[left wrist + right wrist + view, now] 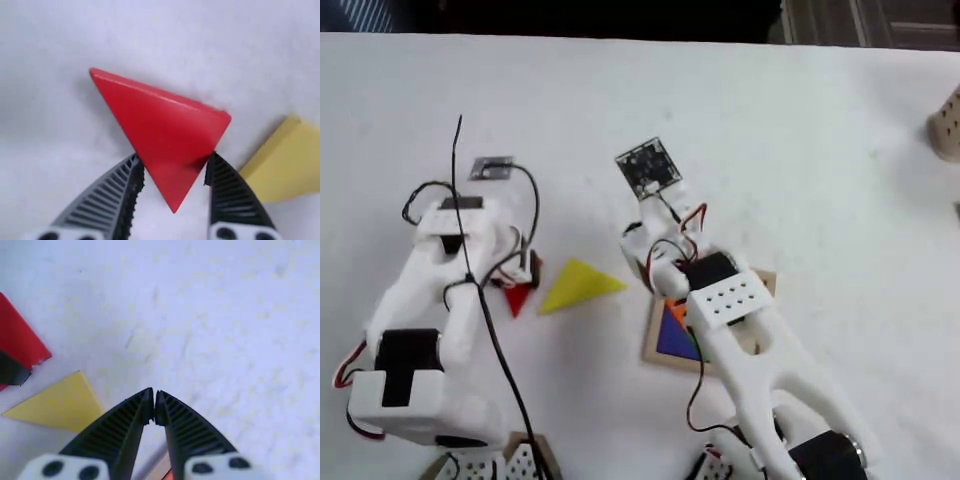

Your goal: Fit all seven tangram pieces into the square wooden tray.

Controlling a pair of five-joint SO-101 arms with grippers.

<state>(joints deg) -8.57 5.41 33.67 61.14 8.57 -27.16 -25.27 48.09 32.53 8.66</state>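
risk: the left gripper (pixel 172 167) pinches the red triangle (pixel 160 120) by its two slanted edges, close to the pointed tip at the lower centre of the left wrist view. those edges narrow toward the point, so the squeeze could push the piece out of the grip or twist it on the way to the tray. the jaws stand partly apart, one ribbed finger pressed against each slanted edge, clamped on the piece.

just past it, at the right edge of that frame, lies the yellow triangle (pixel 285 160), near enough to be nudged.

in the high view the square wooden tray (pixel 651 345) sits right of centre, partly under the right arm, with a blue piece (pixel 675 338) and an orange piece (pixel 677 313) inside. the right gripper (pixel 154 410) is closed on nothing, its tips together over the white table (pixel 800 150).
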